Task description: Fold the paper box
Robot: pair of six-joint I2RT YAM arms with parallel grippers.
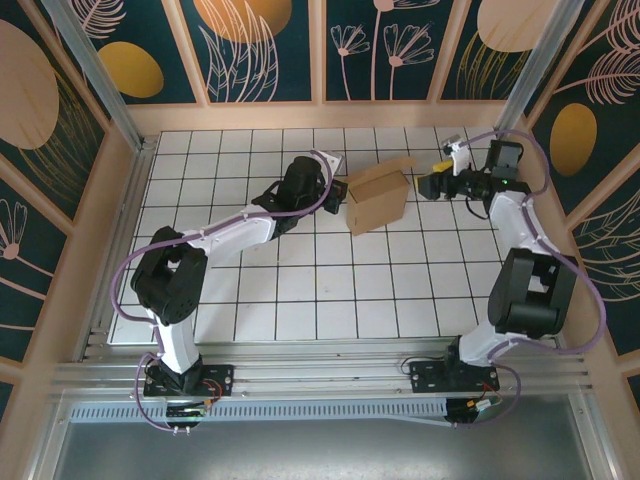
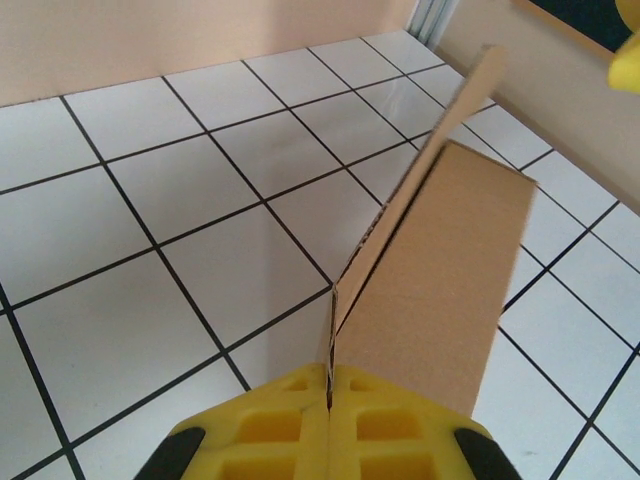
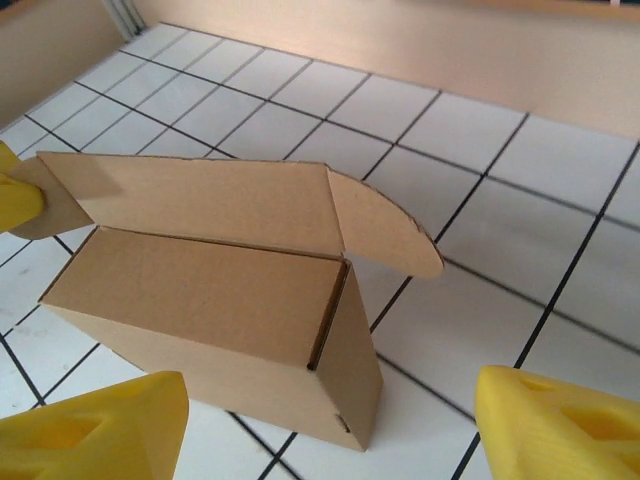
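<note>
Work cell surroundings: tabletop, walls and frame.

The tabletop is white with a black square grid and has a pale wooden ledge along its far side. The wall panels on the far side and both flanks are dark teal, printed with orange ovals and line-drawn plants, and separated by pale wooden strips. An aluminium post stands at each far corner. Aluminium rails run along the near edge. A slotted grey cable duct lies just in front of them.
</note>
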